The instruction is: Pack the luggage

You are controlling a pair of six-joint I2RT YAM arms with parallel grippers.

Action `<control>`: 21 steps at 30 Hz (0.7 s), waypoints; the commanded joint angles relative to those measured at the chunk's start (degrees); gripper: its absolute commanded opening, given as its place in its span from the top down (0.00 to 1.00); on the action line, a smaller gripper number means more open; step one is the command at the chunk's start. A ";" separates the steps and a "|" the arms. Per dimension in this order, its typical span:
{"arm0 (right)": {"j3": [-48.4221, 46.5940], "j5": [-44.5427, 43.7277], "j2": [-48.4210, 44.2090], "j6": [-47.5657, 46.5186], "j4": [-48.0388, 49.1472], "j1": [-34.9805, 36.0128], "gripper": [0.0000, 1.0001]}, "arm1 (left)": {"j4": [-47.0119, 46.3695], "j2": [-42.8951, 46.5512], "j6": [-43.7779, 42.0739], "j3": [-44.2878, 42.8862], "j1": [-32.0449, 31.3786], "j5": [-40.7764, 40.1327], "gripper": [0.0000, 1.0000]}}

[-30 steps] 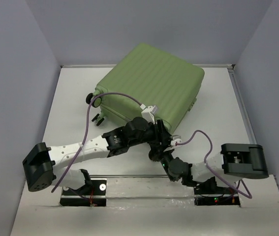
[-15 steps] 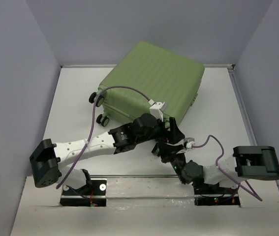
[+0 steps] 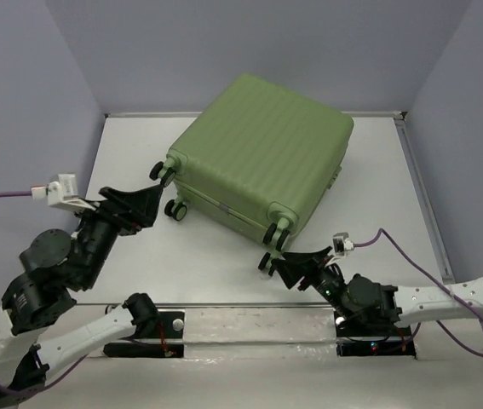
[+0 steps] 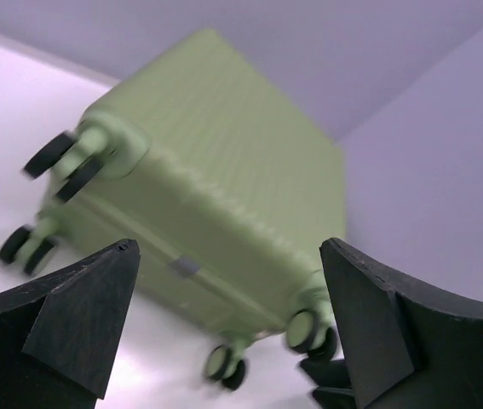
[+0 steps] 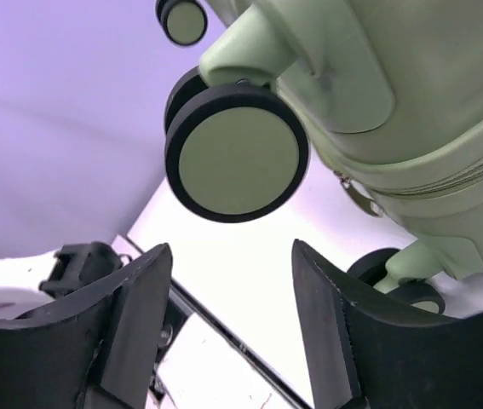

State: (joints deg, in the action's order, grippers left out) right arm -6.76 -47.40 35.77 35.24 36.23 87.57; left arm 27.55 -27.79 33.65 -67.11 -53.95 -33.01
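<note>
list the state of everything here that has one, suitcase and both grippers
suitcase: shut, lying on its broad side, held by nothing
left gripper: open, empty, apart from the suitcase
right gripper: open, empty, close to a wheel but not gripping it

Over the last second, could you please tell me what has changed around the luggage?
Both arms moved near the wheel end of the luggage. The left gripper swung out to the left and opened wide. The right gripper shifted a little and opened. Neither holds anything now. The luggage stayed closed, lying on the table, roughly where it was.
</note>
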 commanded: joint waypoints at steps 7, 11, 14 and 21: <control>-9.49 8.19 -0.44 4.03 -26.19 0.58 0.15 | 12.99 -15.27 -10.86 6.11 6.73 -4.45 0.01; -10.11 10.74 -0.26 4.04 -29.02 0.58 0.15 | 3.84 -17.90 -22.11 9.19 24.97 7.91 0.01; -10.46 12.06 0.00 3.43 -29.20 0.58 0.14 | -0.11 -21.59 -26.88 9.46 31.88 14.97 0.01; -11.16 13.73 1.76 2.28 -29.20 0.58 0.14 | -4.00 -31.44 -30.91 5.42 34.97 23.16 0.01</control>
State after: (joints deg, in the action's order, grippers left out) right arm -14.94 -35.35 37.10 38.57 7.11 87.83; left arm 28.40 -56.01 8.91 -58.13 -19.75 -17.28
